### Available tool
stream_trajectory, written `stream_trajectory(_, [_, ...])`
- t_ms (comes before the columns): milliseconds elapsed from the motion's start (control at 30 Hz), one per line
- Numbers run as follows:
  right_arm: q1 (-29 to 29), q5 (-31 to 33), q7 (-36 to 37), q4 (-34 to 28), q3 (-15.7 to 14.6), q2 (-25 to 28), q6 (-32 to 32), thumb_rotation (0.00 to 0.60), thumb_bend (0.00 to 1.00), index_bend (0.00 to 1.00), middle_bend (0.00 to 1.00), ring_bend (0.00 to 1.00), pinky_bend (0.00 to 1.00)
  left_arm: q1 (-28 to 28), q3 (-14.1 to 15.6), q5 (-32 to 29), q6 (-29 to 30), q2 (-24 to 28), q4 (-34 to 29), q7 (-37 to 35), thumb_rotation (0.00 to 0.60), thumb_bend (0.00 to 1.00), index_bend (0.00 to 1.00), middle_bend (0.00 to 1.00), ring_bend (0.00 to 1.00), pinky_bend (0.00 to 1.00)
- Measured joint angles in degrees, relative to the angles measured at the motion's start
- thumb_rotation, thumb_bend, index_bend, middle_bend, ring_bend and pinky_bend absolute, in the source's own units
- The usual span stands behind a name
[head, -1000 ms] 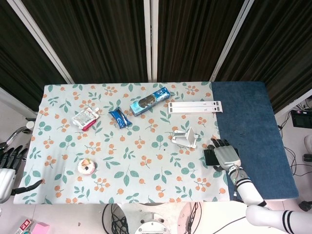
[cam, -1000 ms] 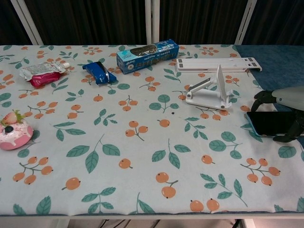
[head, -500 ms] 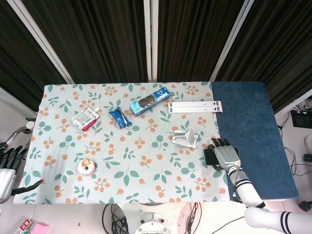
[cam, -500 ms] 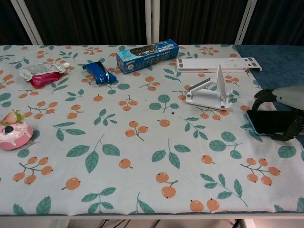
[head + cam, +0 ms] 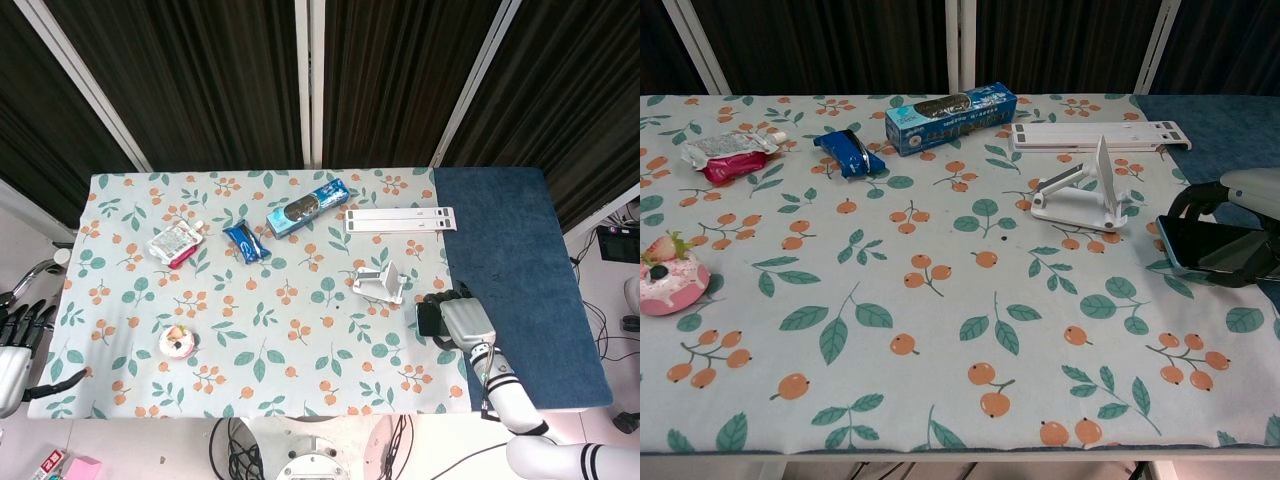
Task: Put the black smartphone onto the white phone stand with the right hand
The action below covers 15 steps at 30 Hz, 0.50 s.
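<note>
1. Against the pictures from a second ago, the black smartphone (image 5: 1210, 248) has come up off the cloth: in the chest view its near end now tilts clear of the table (image 5: 940, 400), where before it lay flat.
2. The right hand (image 5: 462, 322) has shifted slightly toward the near edge in the head view, and its dark fingers (image 5: 1185, 203) are clamped around the smartphone, one curling over the far edge, the white back of the hand above.
3. The smartphone sits near the table's right edge, where the floral cloth meets the blue mat (image 5: 520, 270), just beside the white phone stand (image 5: 1085, 195) on its near-right side and not touching it.
4. The stand is unmoved, its plate upright on a flat foot, with nothing on it.
5. The left hand (image 5: 12, 345) hangs off the table's near left corner as before; its dark fingers point up, holding nothing, slightly apart.
6. Nothing else has moved. Toward the far edge lie a blue box (image 5: 950, 117), a blue wrapper (image 5: 848, 152), a white slatted bar (image 5: 1098, 135) and, toward the far left corner, a pink pouch (image 5: 728, 155).
7. A pink strawberry cake (image 5: 668, 275) sits by the left edge, nearer the front.
8. No open container shows its contents; the box and packets are shut.
</note>
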Motion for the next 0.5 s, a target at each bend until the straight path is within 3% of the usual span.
stream_trajectory(233, [-1.4,-3.1,5.2,-0.2,0.3,0.7,0.7,0.600,0.22,0.66,0.36,0.35,0.07,0.0,0.0,0.0,-0.1,-0.1,0.1,0.0,0.160,0.01,0.05,0.04,0.00,0.12])
stream_trajectory(500, [-3.5,-9.7,15.8,-0.4,1.0,2.3,1.5,0.600,0.24,0.68,0.39,0.39,0.09,0.0,0.1,0.0,-0.1,-0.3,0.3,-0.2,0.160,0.01,0.05,0.04,0.00,0.12])
